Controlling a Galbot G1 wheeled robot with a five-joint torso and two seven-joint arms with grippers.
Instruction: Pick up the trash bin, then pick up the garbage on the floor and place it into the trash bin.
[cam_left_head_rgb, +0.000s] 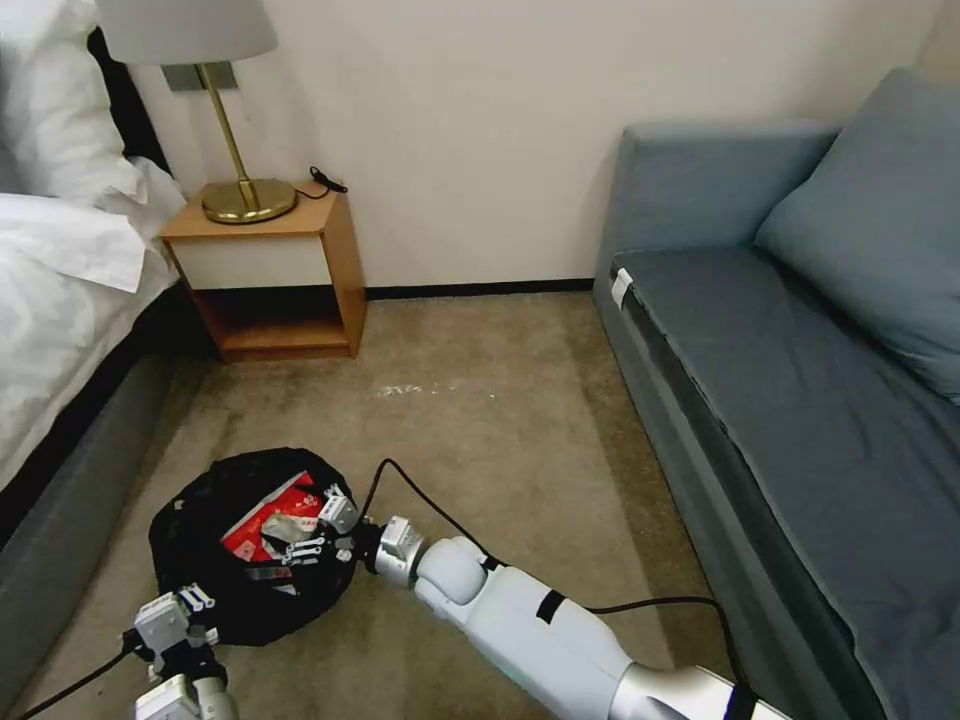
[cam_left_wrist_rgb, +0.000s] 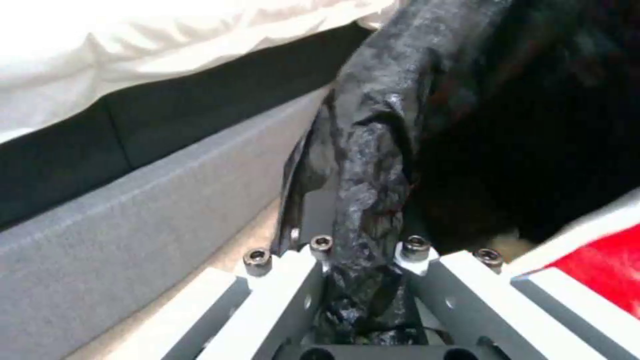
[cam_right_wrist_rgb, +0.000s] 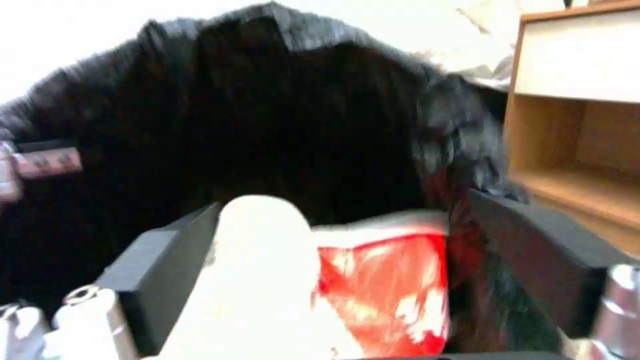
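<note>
Bed, far left: white linen, dark band under it, grey base along floor. Lamp: brass stem & foot, pale shade, stands on nightstand; wood, white drawer front, open shelf below, against wall w/ black cable on top corner. Floor: tan-grey carpet, short pile, whitish smudge near centre; black skirting along cream wall. Trash bin: front left on carpet, near bed base, black wrinkly liner, mouth turned toward head cam. Left hand: at bin's near rim; left wrist view shows its fingers clamped on a fold of the black liner at the rim. Garbage inside bin: red-and-white wrapper plus pale pieces I can't identify. Right hand: at bin's mouth on its right side, over the wrapper; right wrist view shows dark pads spread wide apart, a pale piece and the red wrapper between them, contact not clear. Right arm: white, cable looped over it, crosses lower frame. Sofa, right side: grey-blue, seat long, one cushion same colour at back.
</note>
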